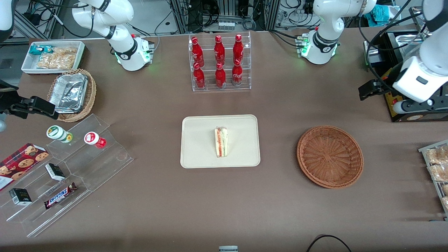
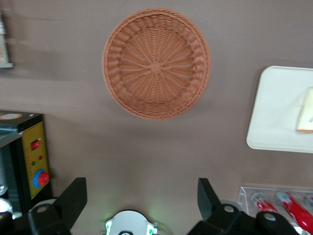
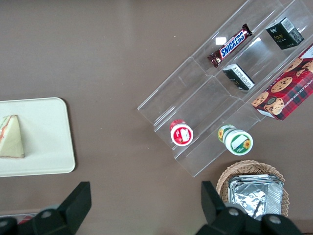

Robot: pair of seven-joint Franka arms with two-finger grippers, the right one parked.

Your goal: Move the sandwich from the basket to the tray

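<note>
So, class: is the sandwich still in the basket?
No. The sandwich lies on the tray; the basket is empty, the gripper open above the table.

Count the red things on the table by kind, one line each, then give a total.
Red bottles in the clear acrylic rack: 6
Red-capped small cup on the clear stepped stand: 1
Red plaid cookie box: 1
Total: 8
The gripper hangs open above the table near the reddish-brown woven basket.
</note>
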